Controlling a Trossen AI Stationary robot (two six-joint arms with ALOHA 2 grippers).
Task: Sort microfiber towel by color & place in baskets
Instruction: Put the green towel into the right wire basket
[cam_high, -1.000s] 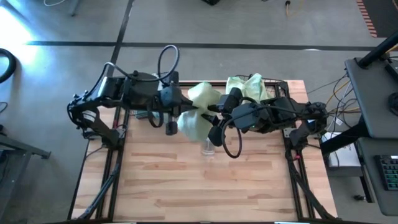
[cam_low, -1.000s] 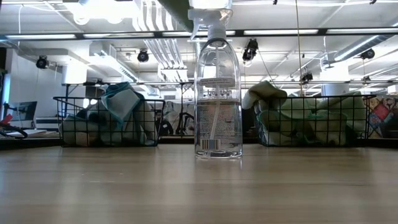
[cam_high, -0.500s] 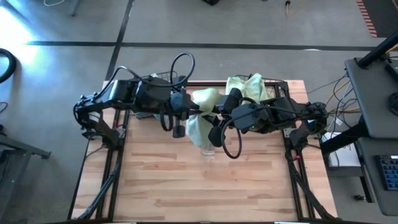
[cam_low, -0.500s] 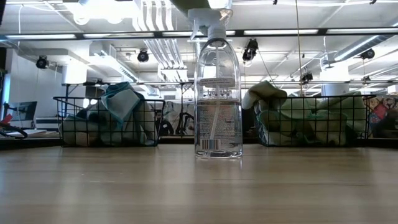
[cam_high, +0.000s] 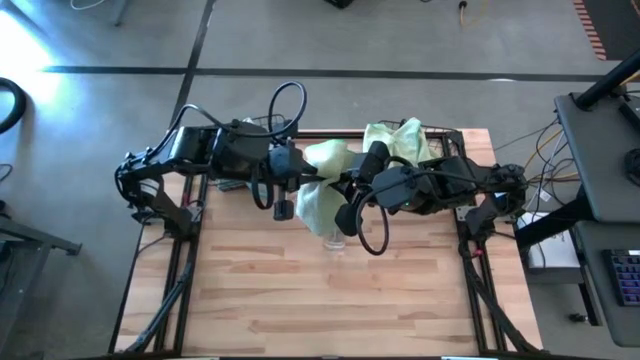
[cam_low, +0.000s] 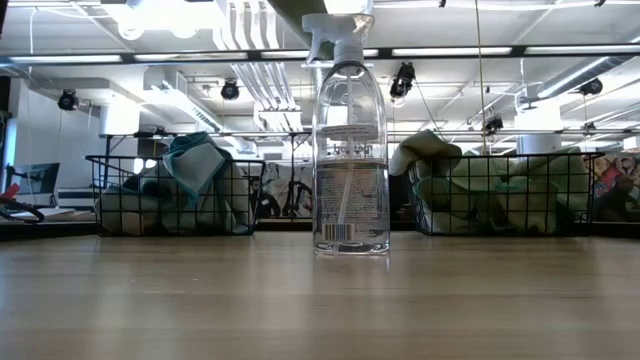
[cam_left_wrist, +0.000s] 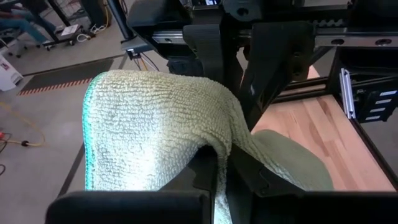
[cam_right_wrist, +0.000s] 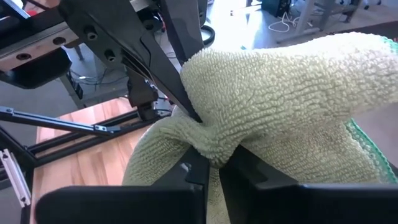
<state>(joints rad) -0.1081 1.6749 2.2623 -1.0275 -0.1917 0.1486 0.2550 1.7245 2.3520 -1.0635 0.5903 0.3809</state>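
The left gripper (cam_left_wrist: 219, 177) is squeezed tight on a pale green towel (cam_left_wrist: 155, 127). Its two dark fingers (cam_left_wrist: 249, 177) are pressed close together, with the soft cloth caught between them. The right gripper (cam_right_wrist: 211, 171) is pinching the same pale green towel (cam_right_wrist: 280, 102). Its fingers (cam_right_wrist: 249, 165) are nearly together and the cloth bunches up where they bite it. So both claws hold one towel, high in the air over the back middle of the table (cam_high: 330, 300).

The towel is fluffy and bumpy, like a bath cloth, with rows of tiny loops. It has a bright green stitched edge. From above, it (cam_high: 322, 190) hangs down in a floppy lump between the two dark arms.

Under the towel stands a clear plastic spray bottle (cam_low: 350, 150) on the wooden table (cam_low: 320, 300). The bottle is tall and round with a white sprayer on top. The table is made of pale wood planks.

Farther back are two black wire baskets. One basket (cam_low: 175, 195) has blue-green towels (cam_low: 195, 160) piled in it. The other basket (cam_low: 500, 195) is full of pale green towels (cam_low: 470, 190), and some puff up over the rim (cam_high: 395, 140).
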